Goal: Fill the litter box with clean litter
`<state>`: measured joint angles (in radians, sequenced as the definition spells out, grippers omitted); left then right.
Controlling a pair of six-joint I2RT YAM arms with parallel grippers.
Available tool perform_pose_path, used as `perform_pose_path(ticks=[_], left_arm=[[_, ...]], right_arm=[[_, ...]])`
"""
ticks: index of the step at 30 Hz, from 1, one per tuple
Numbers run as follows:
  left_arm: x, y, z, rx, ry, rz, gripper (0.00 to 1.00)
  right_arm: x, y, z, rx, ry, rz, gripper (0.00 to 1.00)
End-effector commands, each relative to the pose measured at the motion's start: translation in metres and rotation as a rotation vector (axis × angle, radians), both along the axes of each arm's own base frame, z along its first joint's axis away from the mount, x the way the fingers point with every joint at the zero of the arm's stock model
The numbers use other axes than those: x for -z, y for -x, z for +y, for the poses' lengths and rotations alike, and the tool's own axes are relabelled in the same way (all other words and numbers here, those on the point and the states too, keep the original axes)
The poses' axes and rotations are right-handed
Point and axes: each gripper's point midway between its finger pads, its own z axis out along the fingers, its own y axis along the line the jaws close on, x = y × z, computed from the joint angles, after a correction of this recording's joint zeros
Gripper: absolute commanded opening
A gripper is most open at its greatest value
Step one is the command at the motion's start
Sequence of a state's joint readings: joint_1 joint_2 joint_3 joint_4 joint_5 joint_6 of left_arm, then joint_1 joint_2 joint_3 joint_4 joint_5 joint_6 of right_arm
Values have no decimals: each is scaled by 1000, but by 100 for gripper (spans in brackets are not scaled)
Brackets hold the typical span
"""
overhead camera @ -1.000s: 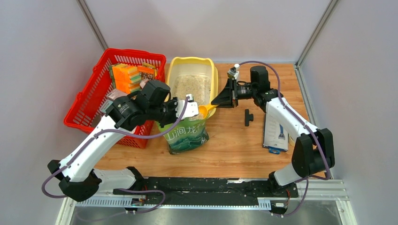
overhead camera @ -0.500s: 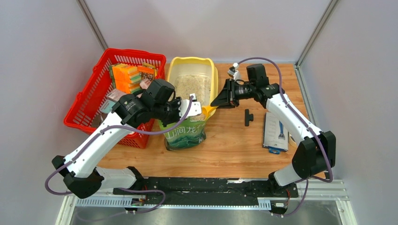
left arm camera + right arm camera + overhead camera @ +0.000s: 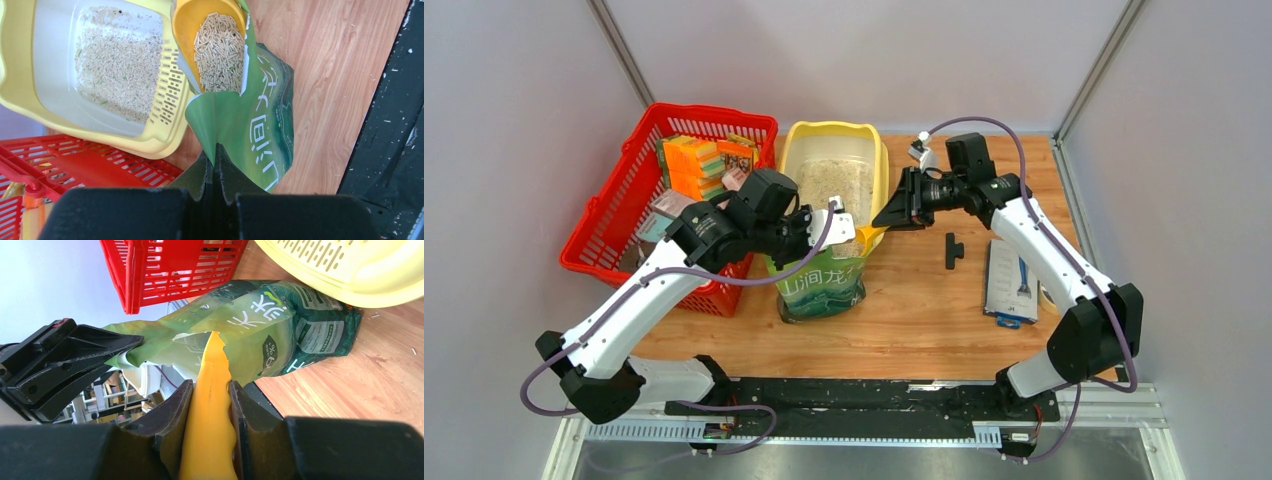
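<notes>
Over the last second the right jaws, clamped on the handle of the yellow scoop (image 3: 867,236), had turned but stayed nearly in place. The scoop's bowl came up at the mouth of the green pouch (image 3: 822,285), which stood just in front of the box's slotted near lip. The left jaws, shut tight on the pouch's top edge, had pulled it more upright. The scoop carried a full load of pale pellets (image 3: 219,50), while clean litter (image 3: 120,60) already lay thinly inside the litter box. By my judgement another scoopful was ready to go over the near rim.
</notes>
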<state>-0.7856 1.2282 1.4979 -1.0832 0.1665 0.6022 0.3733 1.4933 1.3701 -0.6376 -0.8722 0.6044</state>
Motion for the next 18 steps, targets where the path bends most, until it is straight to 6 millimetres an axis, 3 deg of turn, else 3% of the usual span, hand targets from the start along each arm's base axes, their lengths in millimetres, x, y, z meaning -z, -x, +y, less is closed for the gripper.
perform_pose_path(ticks=[1, 11, 18], left_arm=[[-79, -5, -30, 48, 283, -175, 0], [-70, -3, -23, 29, 255, -156, 0], [-68, -6, -19, 15, 238, -176, 0]], right_arm=[[-20, -8, 1, 36, 13, -119, 0], [-57, -8, -1, 1, -126, -113, 0], [-57, 2, -14, -23, -148, -74, 0]])
